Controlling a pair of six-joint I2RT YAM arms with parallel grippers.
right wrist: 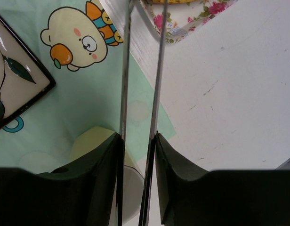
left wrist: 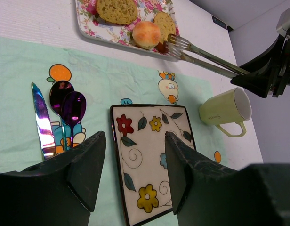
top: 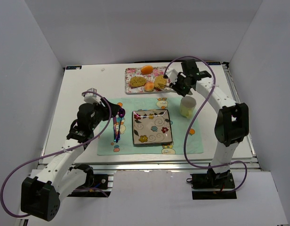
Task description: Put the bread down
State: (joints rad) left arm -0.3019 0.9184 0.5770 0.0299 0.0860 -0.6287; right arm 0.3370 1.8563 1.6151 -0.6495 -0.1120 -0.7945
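The bread (top: 160, 83) is a golden-tan slice on the right end of the floral tray (top: 133, 73); it also shows in the left wrist view (left wrist: 165, 24). My right gripper (top: 175, 85) is shut on a pair of metal fork-tipped tongs (left wrist: 201, 55), whose tips rest at the slice's near edge. In the right wrist view the two tong arms (right wrist: 124, 70) run between my fingers (right wrist: 138, 136), and only a sliver of bread shows at the top. My left gripper (left wrist: 134, 141) is open and empty, hovering just left of the plate.
A square flowered plate (top: 152, 126) lies on the green placemat (top: 182, 141). A pale green cup (top: 187, 106) stands right of it. A knife (left wrist: 41, 120) and purple spoons (left wrist: 69, 106) lie left. The tray also holds a darker bread piece (top: 137, 81) and a round bun and an orange fruit (top: 146, 69).
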